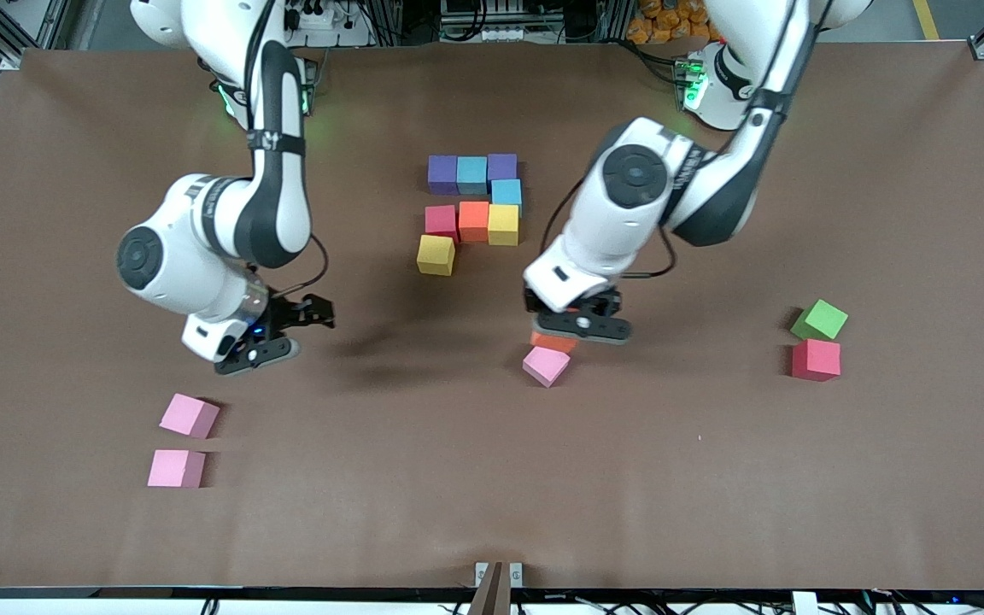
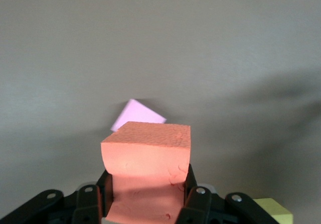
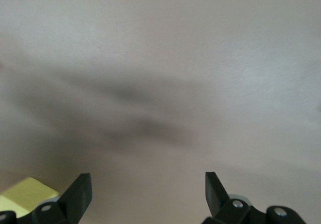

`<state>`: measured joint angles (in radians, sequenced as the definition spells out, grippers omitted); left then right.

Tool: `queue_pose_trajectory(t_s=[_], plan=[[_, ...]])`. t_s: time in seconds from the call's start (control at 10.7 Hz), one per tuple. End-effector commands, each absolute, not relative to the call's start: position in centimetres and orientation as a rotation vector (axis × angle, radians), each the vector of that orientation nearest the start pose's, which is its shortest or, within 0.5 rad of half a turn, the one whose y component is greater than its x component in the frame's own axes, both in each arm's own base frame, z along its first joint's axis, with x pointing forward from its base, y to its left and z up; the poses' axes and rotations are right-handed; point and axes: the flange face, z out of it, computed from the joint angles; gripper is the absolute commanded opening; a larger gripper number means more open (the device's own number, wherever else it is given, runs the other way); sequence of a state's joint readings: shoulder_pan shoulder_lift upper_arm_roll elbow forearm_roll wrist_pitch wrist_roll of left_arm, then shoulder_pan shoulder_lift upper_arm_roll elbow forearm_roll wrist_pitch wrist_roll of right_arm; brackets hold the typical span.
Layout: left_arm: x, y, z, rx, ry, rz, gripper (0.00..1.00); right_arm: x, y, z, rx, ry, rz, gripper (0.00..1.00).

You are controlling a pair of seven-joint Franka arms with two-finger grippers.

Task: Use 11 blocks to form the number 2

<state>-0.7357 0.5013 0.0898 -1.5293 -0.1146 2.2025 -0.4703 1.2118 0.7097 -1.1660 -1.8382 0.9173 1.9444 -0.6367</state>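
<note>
Brown matting covers the table (image 1: 714, 478), and on it a partial digit (image 1: 475, 209) is laid out in touching cubes: a purple, cyan, purple row, a cyan cube under it, then a rose-red, orange, yellow row, with a yellow cube (image 1: 436, 254) set slightly askew at the rose-red end, nearest the front camera.

An orange cube (image 2: 146, 176) is clamped between the closed jaws of the left gripper (image 1: 579, 327), held above the mat. Just below those jaws a light pink cube (image 1: 546, 365) lies tilted on the mat.

The right gripper (image 1: 274, 333) is held over bare mat with its jaws spread wide and nothing between them. Nearer the front camera than those jaws, two more light pink cubes (image 1: 189, 415) (image 1: 175, 468) lie close together.

Toward the left arm's end of the table, a green cube (image 1: 819, 319) is seen just beside a deep red cube (image 1: 816, 360).
</note>
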Motion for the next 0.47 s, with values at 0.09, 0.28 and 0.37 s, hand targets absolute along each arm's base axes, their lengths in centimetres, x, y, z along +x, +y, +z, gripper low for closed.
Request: queue_pose_trajectory(t_s=[0.09,0.28,0.37], plan=[[54.3,-49.5,35.3,-3.273,0.203,-0.140,0.00,63.6,7.7,31.4,-2.845,-0.863,-0.015,1.00],[52.9,-53.4,33.9,-3.292,0.140,-0.089,0.00,65.0,2.4,30.2,-2.831,-0.963,-0.010,1.00],[51.6,-55.7,32.2,-3.303,0.107,-0.055,0.00,66.0,0.7,29.5,-2.817,-1.068,-0.043,1.00]])
